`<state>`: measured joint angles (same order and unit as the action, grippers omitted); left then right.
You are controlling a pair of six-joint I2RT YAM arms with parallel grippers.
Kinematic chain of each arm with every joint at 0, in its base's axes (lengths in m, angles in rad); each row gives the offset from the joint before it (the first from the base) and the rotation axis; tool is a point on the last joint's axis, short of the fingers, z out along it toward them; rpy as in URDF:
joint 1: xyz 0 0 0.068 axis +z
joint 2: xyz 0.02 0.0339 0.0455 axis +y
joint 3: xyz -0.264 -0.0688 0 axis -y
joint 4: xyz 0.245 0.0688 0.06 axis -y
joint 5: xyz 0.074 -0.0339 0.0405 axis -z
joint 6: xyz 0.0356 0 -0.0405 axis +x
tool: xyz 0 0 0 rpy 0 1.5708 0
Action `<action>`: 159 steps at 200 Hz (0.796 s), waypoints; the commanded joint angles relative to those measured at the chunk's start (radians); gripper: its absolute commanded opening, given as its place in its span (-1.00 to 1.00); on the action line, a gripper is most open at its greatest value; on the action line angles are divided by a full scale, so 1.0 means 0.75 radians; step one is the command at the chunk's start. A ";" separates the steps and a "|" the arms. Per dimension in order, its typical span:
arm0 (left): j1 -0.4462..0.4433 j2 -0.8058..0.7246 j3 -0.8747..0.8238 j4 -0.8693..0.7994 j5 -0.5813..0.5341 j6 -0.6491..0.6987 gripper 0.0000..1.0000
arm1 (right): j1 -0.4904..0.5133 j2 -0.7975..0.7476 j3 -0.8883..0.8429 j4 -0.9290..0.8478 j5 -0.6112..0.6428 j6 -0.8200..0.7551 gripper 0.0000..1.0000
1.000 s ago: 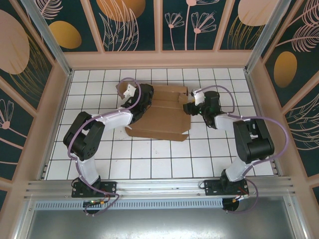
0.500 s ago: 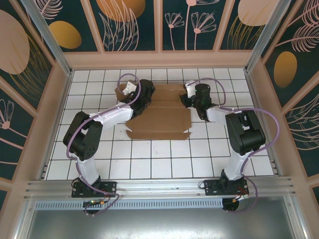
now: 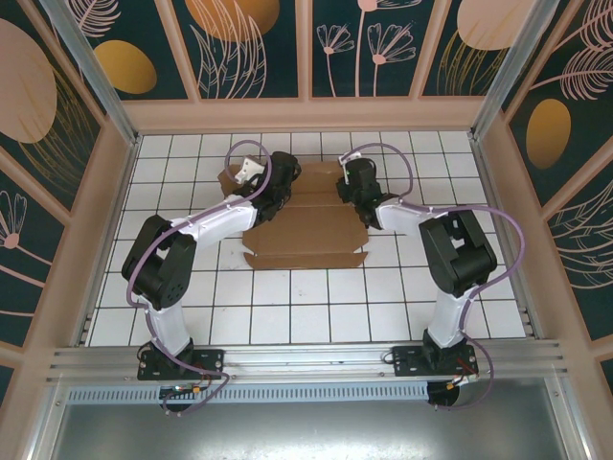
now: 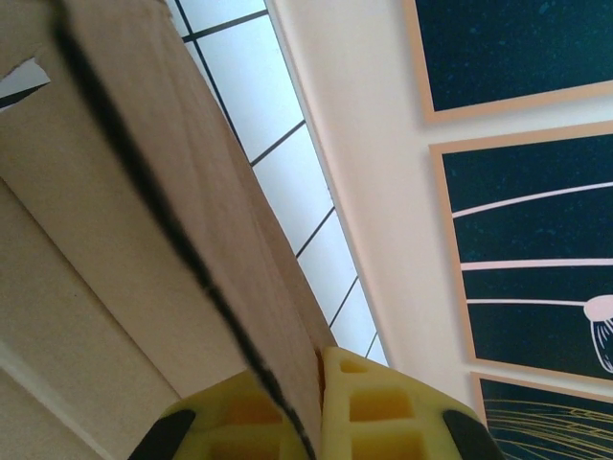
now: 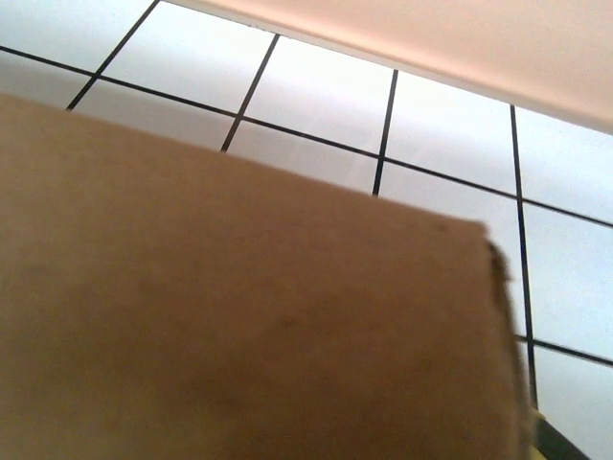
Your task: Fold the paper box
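Folding up the far flaps of the paper box [image 3: 305, 230], judged an early step, with the main panels lying flat and open on the white tiled table [image 3: 287, 297], mid-field between the two arms. At left: pinching the far-left flap [image 3: 233, 178] edge-on with the left gripper [image 4: 317, 379], pressing the yellow pads [image 4: 369, 417] together on the cardboard and holding it raised off the sheet, as far as the overhead view allows. At right: reaching to the far-right corner of the sheet with the right gripper [image 3: 345, 188], sitting hard against a brown panel [image 5: 239, 316] in the wrist view, showing a sliver of yellow at the lower corner. Not telling, from these views, whether biting on that cardboard or merely lying beside it. Calling next, in judgement, for confirming a hold on the right side, then swinging both flaps inward along their creases together, while guarding against the base panel sliding on the tiles.
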<state>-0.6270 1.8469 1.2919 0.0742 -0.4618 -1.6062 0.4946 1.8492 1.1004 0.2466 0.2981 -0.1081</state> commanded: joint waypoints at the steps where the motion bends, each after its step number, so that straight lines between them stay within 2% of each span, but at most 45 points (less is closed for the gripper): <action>1: -0.024 0.067 -0.027 -0.203 0.060 0.014 -1.00 | -0.013 0.043 0.034 -0.080 0.105 0.133 -0.34; 26: -0.022 0.075 -0.050 -0.191 0.059 -0.016 -1.00 | -0.092 0.004 -0.042 -0.003 -0.126 0.211 -0.04; 46: -0.020 0.075 -0.054 -0.205 0.064 -0.032 -1.00 | -0.111 -0.036 -0.134 0.127 -0.227 0.194 0.16; 78: -0.015 0.072 -0.061 -0.213 0.075 -0.043 -1.00 | -0.117 -0.009 -0.138 0.127 -0.287 0.191 0.18; 106: -0.011 0.068 -0.058 -0.205 0.080 -0.033 -1.00 | -0.117 0.013 -0.148 0.166 -0.303 0.191 0.02; 118: -0.008 0.069 -0.055 -0.203 0.087 -0.033 -1.00 | -0.117 0.019 -0.154 0.178 -0.312 0.182 0.01; 146: 0.002 0.072 -0.053 -0.199 0.115 -0.034 -1.00 | -0.131 -0.012 -0.204 0.235 -0.338 0.162 0.23; 159: 0.007 0.070 -0.059 -0.196 0.118 -0.027 -1.00 | -0.168 -0.053 -0.271 0.312 -0.420 0.189 0.33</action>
<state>-0.6235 1.8523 1.2915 0.0830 -0.4496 -1.6508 0.4072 1.8355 0.9806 0.4232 0.0544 0.0147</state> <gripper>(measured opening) 0.044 0.628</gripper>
